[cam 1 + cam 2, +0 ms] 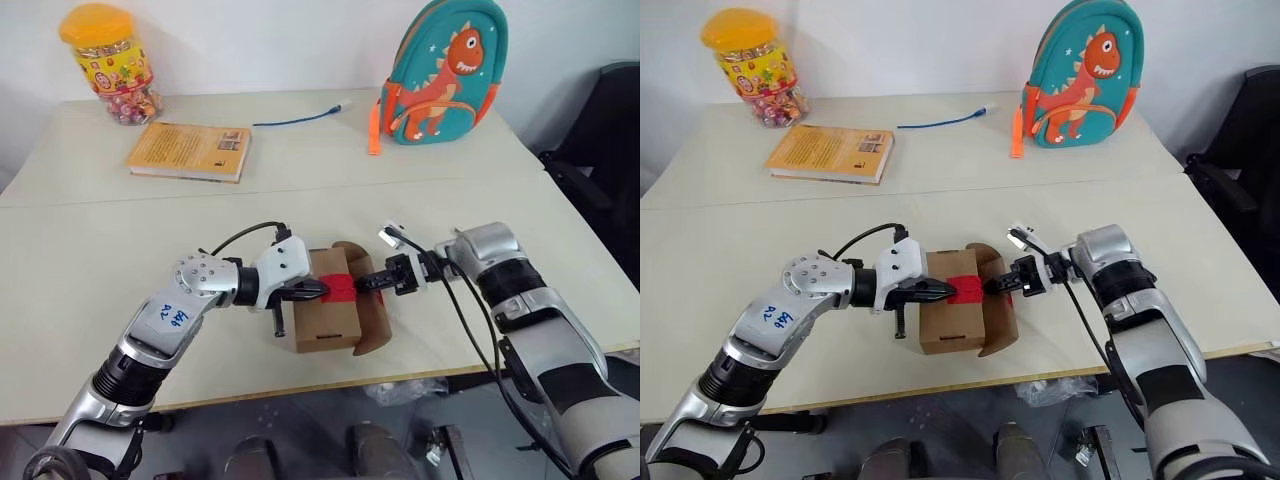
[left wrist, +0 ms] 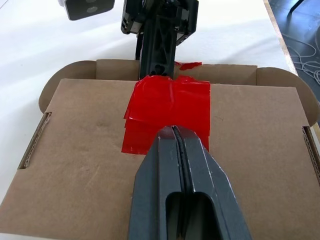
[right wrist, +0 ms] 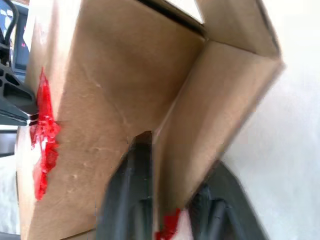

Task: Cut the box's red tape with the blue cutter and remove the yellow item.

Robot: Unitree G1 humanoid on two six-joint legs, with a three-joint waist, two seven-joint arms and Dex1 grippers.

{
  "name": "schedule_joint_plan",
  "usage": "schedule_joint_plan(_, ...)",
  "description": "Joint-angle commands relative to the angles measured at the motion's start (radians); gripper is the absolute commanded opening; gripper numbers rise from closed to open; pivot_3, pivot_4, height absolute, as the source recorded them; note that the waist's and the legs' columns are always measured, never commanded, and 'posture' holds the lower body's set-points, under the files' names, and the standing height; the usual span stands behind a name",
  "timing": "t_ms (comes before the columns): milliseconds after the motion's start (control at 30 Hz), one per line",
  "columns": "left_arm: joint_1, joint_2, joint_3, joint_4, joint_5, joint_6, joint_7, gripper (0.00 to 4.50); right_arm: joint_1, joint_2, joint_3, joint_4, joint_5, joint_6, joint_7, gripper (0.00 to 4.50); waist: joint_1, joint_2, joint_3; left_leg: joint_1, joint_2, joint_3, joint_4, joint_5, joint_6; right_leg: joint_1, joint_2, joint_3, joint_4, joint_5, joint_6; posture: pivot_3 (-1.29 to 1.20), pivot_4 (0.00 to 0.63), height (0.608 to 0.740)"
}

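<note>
The brown cardboard box lies on the table near its front edge, with a rounded flap swung open on its right side. A crumpled patch of red tape sits on its top face. My left gripper comes in from the left, shut, with its tip pressed onto the tape. My right gripper reaches in from the right and is closing on the box's flap at the tape's edge; one finger lies on each side of the cardboard. The blue cutter is out of view and the yellow item is hidden.
At the back of the table stand a yellow-lidded candy jar, an orange-yellow book, a thin blue cable and a teal dinosaur backpack. A dark chair is at the right. The table's front edge runs just below the box.
</note>
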Motion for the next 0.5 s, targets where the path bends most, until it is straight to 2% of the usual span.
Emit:
schedule_joint_plan(33,0.049,0.023,-0.034,0.054,0.029,-0.012,-0.023,0.00,0.007,-0.008,0.002,0.069,-0.052,0.028,-0.022,0.03,0.000,-0.003,-0.002,0.000,0.000,-0.001,0.001,0.000,0.000,0.002,0.000,-0.001,-0.001,0.000,0.000,0.00,0.150,0.740)
schedule_joint_plan(167,0.059,-0.004,-0.016,0.094,0.029,-0.086,-0.016,0.00,-0.025,-0.079,-0.001,0.015,-0.047,0.121,0.006,0.03,0.015,-0.001,-0.001,-0.001,0.000,-0.002,0.001,-0.001,0.001,0.003,-0.001,-0.002,-0.005,0.002,-0.003,0.00,0.150,0.740)
schedule_joint_plan(233,0.061,-0.035,-0.013,0.117,0.029,-0.121,-0.003,0.00,-0.043,-0.127,0.003,-0.037,-0.034,0.189,0.016,0.03,0.035,0.004,0.002,-0.002,-0.001,-0.001,0.001,-0.001,0.001,0.002,-0.002,-0.002,-0.006,0.002,-0.003,0.00,0.150,0.740)
schedule_joint_plan(333,0.067,-0.096,-0.027,0.157,0.045,-0.187,0.023,0.00,-0.066,-0.210,0.020,-0.143,0.004,0.305,0.031,0.03,0.063,0.009,0.004,-0.010,-0.003,0.000,0.001,-0.001,0.002,-0.007,-0.003,-0.001,-0.005,0.002,-0.003,0.00,0.150,0.740)
schedule_joint_plan(500,0.066,-0.229,-0.054,0.241,0.077,-0.279,0.111,0.00,-0.139,-0.346,0.063,-0.290,0.080,0.454,0.043,0.03,0.084,0.011,0.005,-0.024,-0.003,0.001,0.004,-0.002,0.003,-0.022,-0.004,-0.001,-0.004,0.002,-0.002,0.00,0.150,0.740)
